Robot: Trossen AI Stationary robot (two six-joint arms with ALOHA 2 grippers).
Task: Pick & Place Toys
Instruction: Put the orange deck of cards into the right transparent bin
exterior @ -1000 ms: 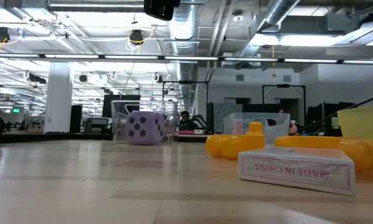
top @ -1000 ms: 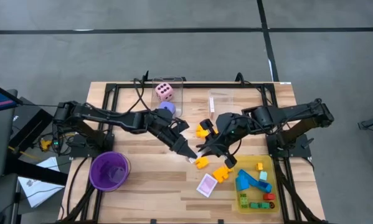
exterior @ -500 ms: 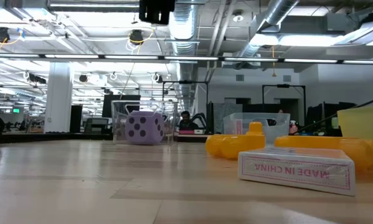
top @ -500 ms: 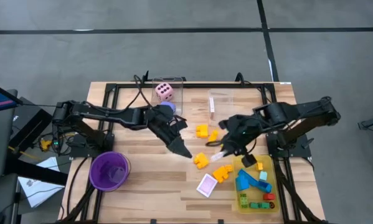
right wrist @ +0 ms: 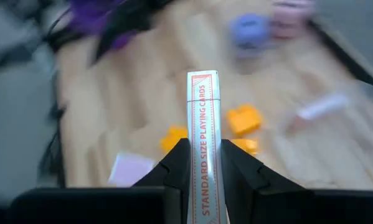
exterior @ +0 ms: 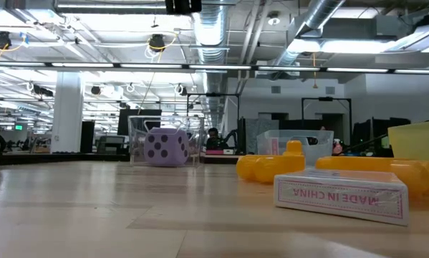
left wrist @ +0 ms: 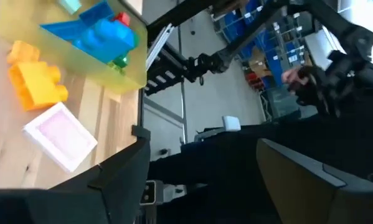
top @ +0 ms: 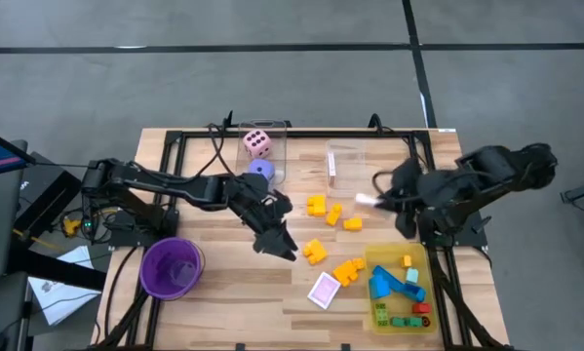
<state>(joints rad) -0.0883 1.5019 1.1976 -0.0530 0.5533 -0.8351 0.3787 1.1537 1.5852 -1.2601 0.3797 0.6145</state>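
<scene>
— What's the right gripper (right wrist: 203,163) got?

— A card box (right wrist: 203,130), pinched on edge between its jaws, up above the counter (top: 214,283) near the clear box (top: 346,166).

— And the left gripper (top: 284,250)?

— Jaws spread wide, nothing in them, hovering high above the yellow blocks (top: 315,252). Another card pack (top: 324,290) lies flat by the yellow tray (top: 397,321); the purple die (exterior: 165,147) sits by the pink die (top: 257,144).
</scene>
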